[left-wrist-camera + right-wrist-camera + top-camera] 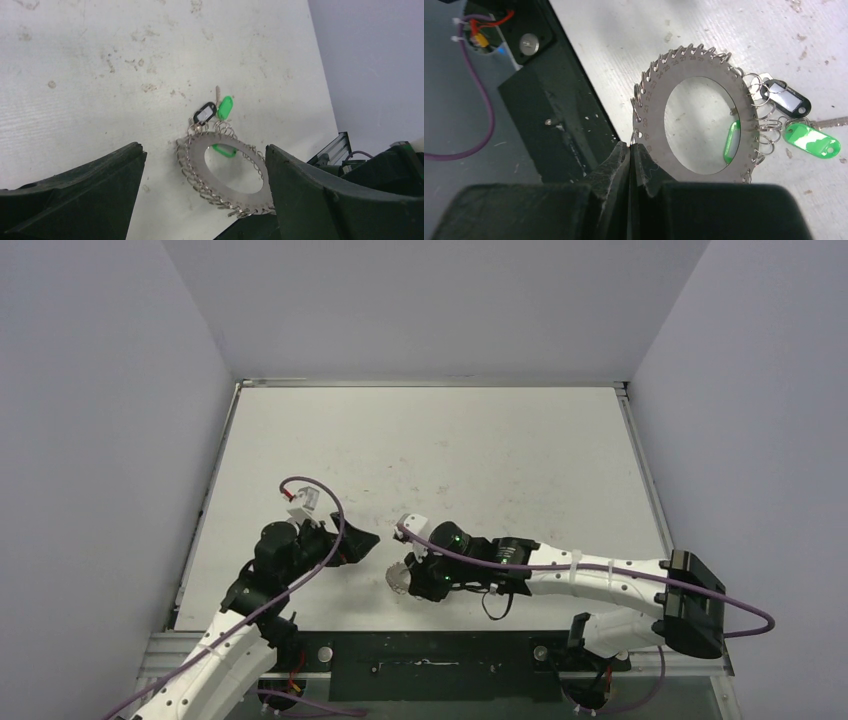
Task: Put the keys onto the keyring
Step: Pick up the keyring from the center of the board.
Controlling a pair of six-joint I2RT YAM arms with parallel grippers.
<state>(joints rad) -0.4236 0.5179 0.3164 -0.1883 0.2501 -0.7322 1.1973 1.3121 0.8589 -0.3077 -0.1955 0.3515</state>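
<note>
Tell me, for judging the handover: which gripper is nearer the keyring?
Right. The right gripper grips the keyring by its rim; the left gripper hangs open short of it, not touching.

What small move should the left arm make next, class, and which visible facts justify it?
Probably lower the open left gripper onto the green key tag by the keyring. The right gripper is shut on the ring's opposite edge, steadying it, while the left jaws stand wide, holding nothing. Whether that key is already hooked on, I cannot tell.
</note>
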